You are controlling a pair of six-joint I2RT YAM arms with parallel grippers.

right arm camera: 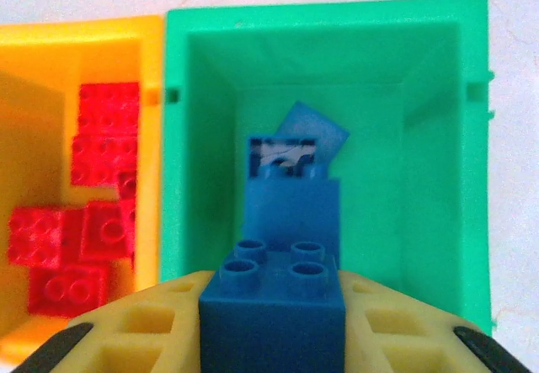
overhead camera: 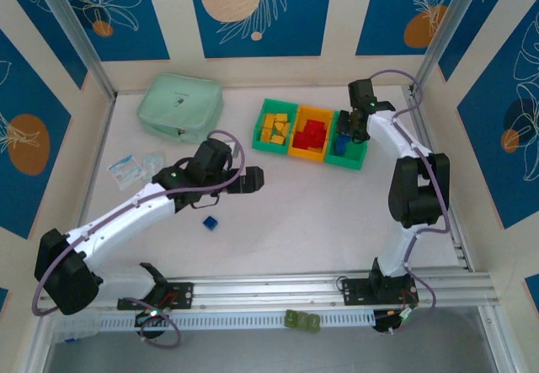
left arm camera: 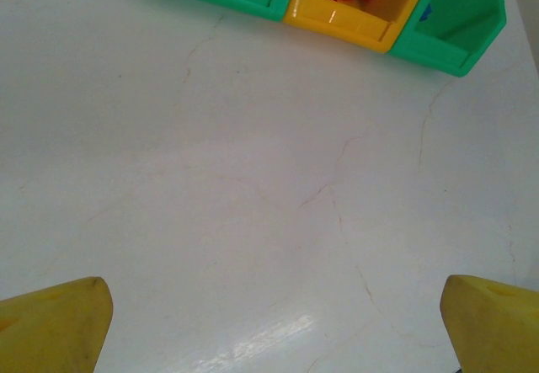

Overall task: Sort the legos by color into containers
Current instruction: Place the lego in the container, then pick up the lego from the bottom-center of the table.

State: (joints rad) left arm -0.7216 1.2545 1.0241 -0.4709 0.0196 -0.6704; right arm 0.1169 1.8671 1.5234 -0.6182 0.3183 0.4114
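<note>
- Your right gripper [right arm camera: 271,339] is clamped on a blue lego [right arm camera: 271,301], hanging over the right green bin [right arm camera: 438,137]. More blue legos [right arm camera: 290,188] lie inside, maybe two or three, it's blurry.
- Red legos [right arm camera: 93,179] sit in the orange-yellow bin [right arm camera: 50,53], yellow legos [overhead camera: 275,127] in the left green bin [overhead camera: 271,146].
- Your left gripper [left arm camera: 269,322] is spread wide, nothing in it, over the table [left arm camera: 210,179].
- One loose blue lego [overhead camera: 210,221] lies beside your left arm.

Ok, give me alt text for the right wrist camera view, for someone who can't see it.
The right gripper holds a blue lego over the open green bin, where other blue legos lie. Beside it, at the picture's left, the orange-yellow bin holds red legos.
</note>
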